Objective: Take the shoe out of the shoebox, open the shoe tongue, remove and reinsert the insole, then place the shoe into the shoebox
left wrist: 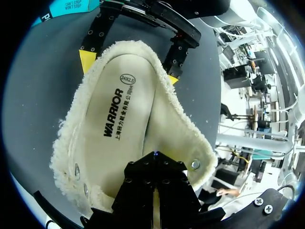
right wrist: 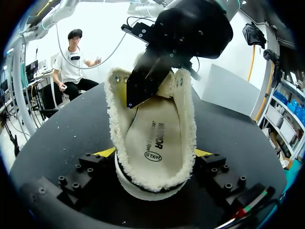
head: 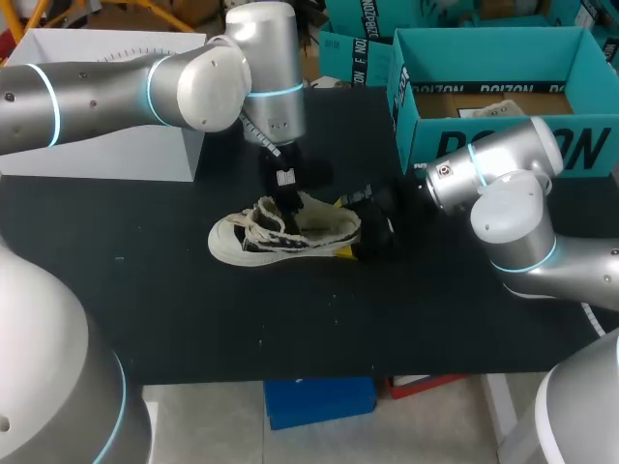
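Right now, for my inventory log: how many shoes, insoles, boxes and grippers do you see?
shoe: 1
insole: 1
boxes: more than 2, the shoebox, the white box and others behind
grippers: 2, the left gripper and the right gripper
Total: more than 6

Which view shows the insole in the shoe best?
The left wrist view: it looks straight down on the insole, near and large. The right wrist view shows it at a slant; the head view barely shows it.

Robotics lab workbench
Silver left arm (head: 97, 97) and right arm (head: 513, 227) enter from the frame's sides over a black table (head: 290, 329); white box (head: 97, 155) at upper left; teal shoebox (head: 484, 53) at upper right.
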`<action>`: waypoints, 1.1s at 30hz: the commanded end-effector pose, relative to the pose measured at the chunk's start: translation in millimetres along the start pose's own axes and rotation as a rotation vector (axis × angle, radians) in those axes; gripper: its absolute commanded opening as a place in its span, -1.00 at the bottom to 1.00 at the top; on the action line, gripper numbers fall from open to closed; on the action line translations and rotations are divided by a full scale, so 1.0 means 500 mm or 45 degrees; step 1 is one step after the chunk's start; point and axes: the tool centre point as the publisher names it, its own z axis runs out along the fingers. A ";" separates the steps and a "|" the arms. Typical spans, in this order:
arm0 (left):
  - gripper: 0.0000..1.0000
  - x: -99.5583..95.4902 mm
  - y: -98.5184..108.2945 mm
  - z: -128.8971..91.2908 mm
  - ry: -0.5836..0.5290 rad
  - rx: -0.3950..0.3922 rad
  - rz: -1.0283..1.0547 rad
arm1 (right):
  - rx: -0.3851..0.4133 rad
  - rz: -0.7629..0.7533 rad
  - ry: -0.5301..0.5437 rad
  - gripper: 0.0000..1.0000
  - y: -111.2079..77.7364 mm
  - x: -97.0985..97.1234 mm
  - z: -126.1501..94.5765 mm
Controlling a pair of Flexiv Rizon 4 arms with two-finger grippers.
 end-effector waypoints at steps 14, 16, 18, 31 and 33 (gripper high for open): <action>-1.00 -0.030 0.009 0.043 -0.040 0.026 -0.028 | 0.003 0.002 -0.001 -1.00 -0.006 -0.003 0.010; -1.00 -0.033 0.007 0.047 -0.039 0.027 -0.027 | 0.003 0.002 -0.001 -1.00 -0.006 -0.003 0.010; -1.00 -0.035 0.006 0.049 -0.038 0.028 -0.026 | 0.003 0.002 -0.001 -1.00 -0.006 -0.003 0.010; -1.00 -0.034 0.001 0.058 -0.036 0.029 -0.017 | 0.003 0.002 -0.001 -1.00 -0.006 -0.003 0.010; -1.00 -0.033 0.001 0.060 -0.034 0.027 -0.016 | 0.003 0.002 -0.001 -1.00 -0.006 -0.003 0.010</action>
